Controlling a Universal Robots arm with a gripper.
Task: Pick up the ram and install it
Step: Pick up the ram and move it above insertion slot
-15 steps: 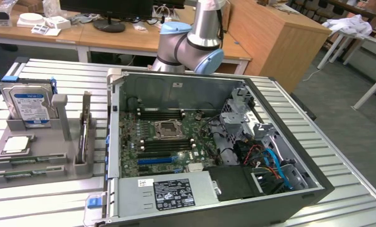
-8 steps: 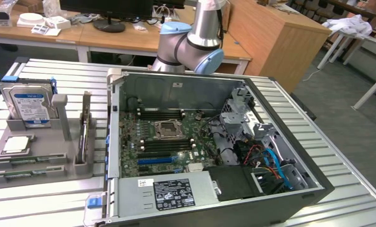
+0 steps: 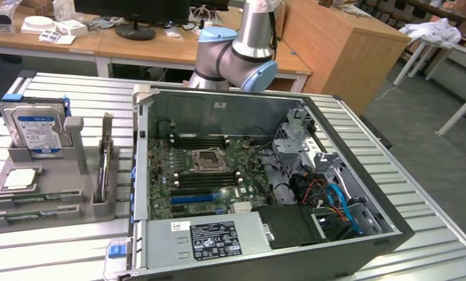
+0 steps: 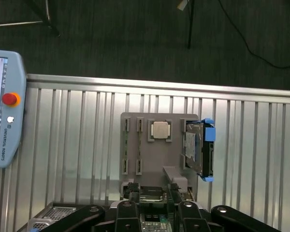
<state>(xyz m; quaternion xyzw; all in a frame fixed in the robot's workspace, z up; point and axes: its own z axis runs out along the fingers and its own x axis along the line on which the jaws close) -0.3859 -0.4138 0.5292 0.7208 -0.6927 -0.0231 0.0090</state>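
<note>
Two ram sticks (image 3: 31, 202) sit on edge in narrow slots at the near end of the grey tray (image 3: 53, 193) on the exterior view's left. From the wrist view they are thin green lines (image 4: 127, 152) in the tray (image 4: 154, 159). My gripper (image 4: 152, 191) hangs high over the tray's side that faces the computer case, well above the sticks. It is open, with its dark fingers (image 4: 131, 189) apart and nothing held. The case's motherboard (image 3: 205, 170) has long black memory slots on both sides of the processor socket.
The tray also holds a silver hard drive (image 3: 36, 129) (image 4: 200, 150), a square processor chip (image 3: 20, 178) (image 4: 160, 130) and an upright card (image 3: 104, 170) between grey posts. The open case (image 3: 256, 175) fills the table's middle. A teach pendant (image 4: 2, 106) lies at the table edge.
</note>
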